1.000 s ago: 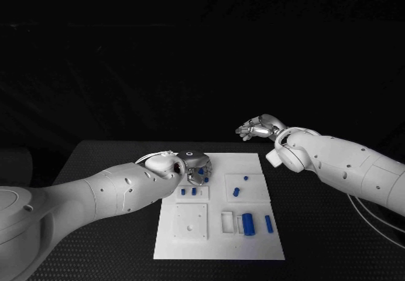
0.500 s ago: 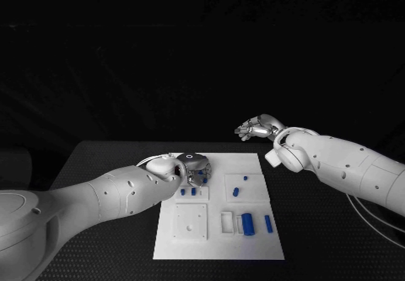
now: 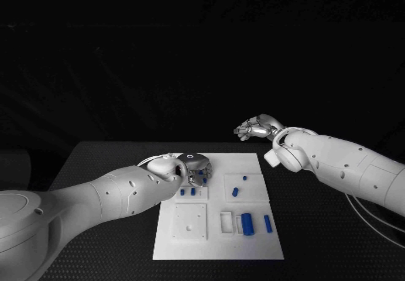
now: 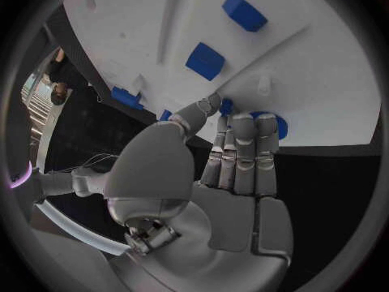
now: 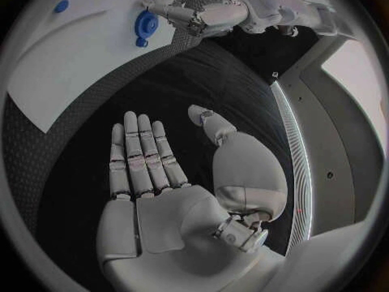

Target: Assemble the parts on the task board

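the task board (image 3: 253, 249) lies flat in the middle of the black table (image 3: 101, 246), a white plate with raised square pads and shallow pockets. the left arm reaches in over its far left corner, and the left hand (image 3: 192, 168) hangs there with its fingers pointing down at the plate. from the left wrist view, the left hand (image 4: 219, 169) has its fingers (image 4: 243, 149) held straight and pressed side by side, the thumb alongside them, their tips right at a round blue part (image 4: 274, 124) that sits on the board near its edge. the tips look to be touching or just over that part, but i cannot tell whether anything is pinched between thumb and finger.

other blue parts are spread across the board: two small ones (image 3: 187, 191) just beside the left hand, a short peg (image 3: 235, 191) and a tiny one (image 3: 246, 177) on the pad to the right of them, and nearer the robot a thick blue bar (image 3: 248, 223) standing next to a white slotted block (image 3: 227, 222), with a thinner blue bar (image 3: 268, 223) just beside it.

the right hand (image 3: 257, 128) is up off the table, beyond the board's far right corner and well apart from every part. in the right wrist view, the right hand (image 5: 166, 175) is flat and spread, fingers straight, thumb out to the side, nothing in it; black cloth past the table's edge lies behind it, and the board's corner with the round blue part (image 5: 146, 24) is off in the distance.
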`<action>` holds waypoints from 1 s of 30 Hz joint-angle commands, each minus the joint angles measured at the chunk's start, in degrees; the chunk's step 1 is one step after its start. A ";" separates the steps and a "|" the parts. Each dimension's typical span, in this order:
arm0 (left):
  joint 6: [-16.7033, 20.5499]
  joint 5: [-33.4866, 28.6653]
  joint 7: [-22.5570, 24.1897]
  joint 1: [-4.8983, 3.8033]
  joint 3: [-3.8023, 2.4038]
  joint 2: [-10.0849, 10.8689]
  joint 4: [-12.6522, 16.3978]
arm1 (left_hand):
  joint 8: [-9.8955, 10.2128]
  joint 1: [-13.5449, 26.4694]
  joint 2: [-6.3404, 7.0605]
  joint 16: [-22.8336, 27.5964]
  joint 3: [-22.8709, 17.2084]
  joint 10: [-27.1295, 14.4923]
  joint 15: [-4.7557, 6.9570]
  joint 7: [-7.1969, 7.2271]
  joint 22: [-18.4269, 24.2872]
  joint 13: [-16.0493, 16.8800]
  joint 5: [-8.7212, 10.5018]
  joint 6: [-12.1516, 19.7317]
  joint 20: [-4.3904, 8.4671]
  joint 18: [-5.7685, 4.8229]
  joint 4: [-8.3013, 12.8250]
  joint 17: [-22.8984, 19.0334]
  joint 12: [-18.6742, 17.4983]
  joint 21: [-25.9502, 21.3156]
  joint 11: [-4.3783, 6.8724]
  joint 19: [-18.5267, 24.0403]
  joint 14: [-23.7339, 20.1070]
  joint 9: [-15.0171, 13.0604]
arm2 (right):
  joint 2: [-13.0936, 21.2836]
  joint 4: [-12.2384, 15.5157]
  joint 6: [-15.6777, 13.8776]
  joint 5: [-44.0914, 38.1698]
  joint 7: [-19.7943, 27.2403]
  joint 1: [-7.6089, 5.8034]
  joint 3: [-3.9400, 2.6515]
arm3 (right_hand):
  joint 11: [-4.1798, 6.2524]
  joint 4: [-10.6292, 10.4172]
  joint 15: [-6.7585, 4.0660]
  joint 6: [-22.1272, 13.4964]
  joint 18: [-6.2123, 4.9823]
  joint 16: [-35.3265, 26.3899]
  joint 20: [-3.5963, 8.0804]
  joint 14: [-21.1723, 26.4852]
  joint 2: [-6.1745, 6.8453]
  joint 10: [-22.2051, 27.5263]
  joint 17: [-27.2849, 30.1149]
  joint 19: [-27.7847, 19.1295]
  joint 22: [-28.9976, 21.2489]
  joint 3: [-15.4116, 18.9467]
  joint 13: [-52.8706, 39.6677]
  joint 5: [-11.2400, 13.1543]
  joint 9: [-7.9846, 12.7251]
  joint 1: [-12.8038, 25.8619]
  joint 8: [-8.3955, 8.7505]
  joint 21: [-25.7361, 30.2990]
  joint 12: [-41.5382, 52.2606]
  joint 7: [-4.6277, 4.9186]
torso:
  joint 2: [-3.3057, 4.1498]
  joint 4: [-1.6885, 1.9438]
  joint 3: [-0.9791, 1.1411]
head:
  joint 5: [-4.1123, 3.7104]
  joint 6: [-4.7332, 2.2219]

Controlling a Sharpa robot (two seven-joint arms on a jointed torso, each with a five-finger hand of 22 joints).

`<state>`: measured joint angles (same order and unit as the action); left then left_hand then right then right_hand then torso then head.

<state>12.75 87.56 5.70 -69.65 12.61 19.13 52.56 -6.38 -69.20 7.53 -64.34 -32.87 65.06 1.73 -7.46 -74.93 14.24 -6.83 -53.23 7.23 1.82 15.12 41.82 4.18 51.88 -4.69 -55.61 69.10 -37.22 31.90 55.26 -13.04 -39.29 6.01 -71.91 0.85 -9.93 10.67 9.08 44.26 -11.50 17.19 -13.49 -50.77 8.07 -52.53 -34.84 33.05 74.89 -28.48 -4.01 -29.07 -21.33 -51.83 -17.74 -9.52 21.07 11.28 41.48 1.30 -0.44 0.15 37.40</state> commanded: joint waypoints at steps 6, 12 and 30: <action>-3.16 0.57 -1.19 0.17 0.05 -0.55 -0.65 | -1.28 -0.42 -0.96 -1.07 -0.29 2.57 0.43 -0.58 -1.14 0.36 0.02 -1.80 0.31 5.08 0.01 0.06 0.98 0.43 0.37 -0.37 0.81 0.15 | -0.01 0.15 0.50 -0.05 0.41 0.01 -0.01 | -0.16 0.22 0.06 -0.43 -0.97 -0.36 -0.17 -0.16 -0.62 -0.17 -0.09 0.14 0.09 0.01 0.05 -0.17 0.09 -0.10 -0.29 0.20 -0.16 1.27 | -0.02 0.01 -0.02 | -0.06 -0.01; -3.98 0.79 -1.67 0.18 0.06 -0.54 -0.91 | -1.37 -0.60 -1.01 -1.16 -0.37 2.70 0.46 -0.61 -1.11 0.36 -0.02 -1.90 0.34 5.04 0.20 0.04 0.94 0.42 0.40 -0.29 0.77 0.23 | 0.08 0.20 0.51 -0.05 0.39 0.01 -0.01 | -0.16 0.22 0.06 -0.43 -0.98 -0.36 -0.18 -0.17 -0.62 -0.17 -0.10 0.15 0.11 0.01 0.05 -0.17 0.10 -0.10 -0.29 0.22 -0.16 1.26 | -0.01 0.07 -0.02 | -0.13 0.03; -5.07 1.58 -2.13 0.18 0.10 -0.42 -1.12 | -2.56 -1.10 -1.57 -1.53 -0.68 4.54 0.41 -0.30 -0.90 0.65 -0.33 -3.56 0.33 4.90 0.51 -0.20 1.36 0.22 0.37 -0.25 0.82 0.31 | 0.07 0.21 0.55 -0.05 0.38 0.01 -0.01 | -0.16 0.21 0.05 -0.42 -0.99 -0.37 -0.18 -0.17 -0.61 -0.18 -0.11 0.17 0.16 0.01 0.05 -0.16 0.11 -0.09 -0.31 0.27 -0.15 1.26 | -0.02 0.08 -0.03 | -0.16 0.13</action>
<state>10.98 87.80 4.91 -69.85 12.41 18.53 51.73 -8.72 -70.35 6.38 -65.67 -33.36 69.14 2.25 -7.84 -74.91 14.54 -6.83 -56.53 7.35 2.18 15.61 41.65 5.06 52.13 -4.27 -55.92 69.62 -36.81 31.99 55.39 -13.03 -39.29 6.01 -71.91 0.85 -9.93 10.67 9.08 44.26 -11.50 17.19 -13.49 -50.77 8.07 -52.54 -34.86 33.05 74.93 -28.48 -4.01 -29.07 -21.27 -51.83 -17.74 -9.52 21.07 11.28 41.45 1.38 -0.47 -0.02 37.51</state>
